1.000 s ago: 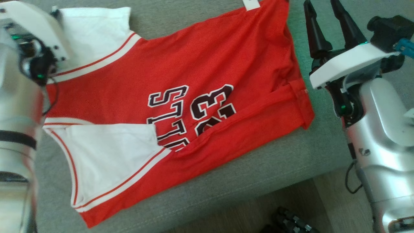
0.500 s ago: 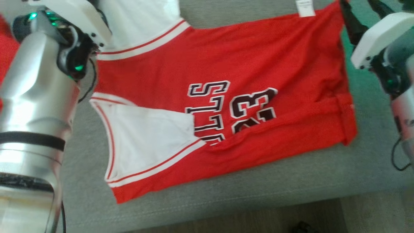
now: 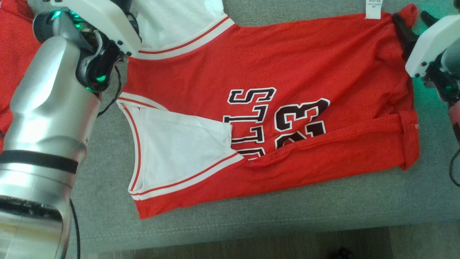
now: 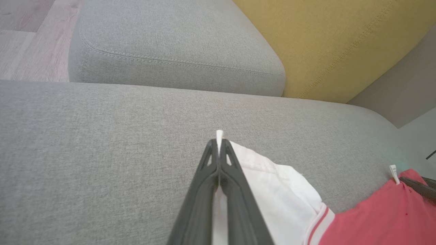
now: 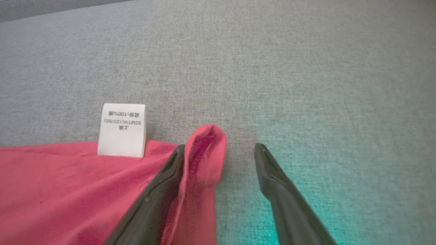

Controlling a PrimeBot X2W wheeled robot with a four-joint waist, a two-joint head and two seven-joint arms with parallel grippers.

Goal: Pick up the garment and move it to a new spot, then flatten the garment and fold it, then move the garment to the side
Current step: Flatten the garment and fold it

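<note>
The grey sofa seat [image 3: 251, 216] is the work surface, with a yellow back cushion [image 4: 340, 44] behind it and wood floor [image 4: 20, 34] beyond. The garment [image 3: 287, 64], a red jersey, lies spread flat on the seat. Its near long edge appears to be turned over the lettering already.

Judge the step in hand as the fold, with both far corners being taken.
- The left gripper [image 4: 219, 149] is clamped tight on the edge of the white sleeve [image 4: 272, 183].
- The right gripper [image 5: 220, 147] stands wide apart, straddling the red hem corner [image 5: 207, 143]. One finger rests against the cloth; nothing is pinched.

Close the right fingers on that corner before you lift, and raise both ends together so the cloth does not skew.

In the head view, the garment's long axis runs left to right. The sleeves point toward the robot's left, the hem toward its right. The white care label [image 5: 122, 129] sits just beside the hem corner.
</note>
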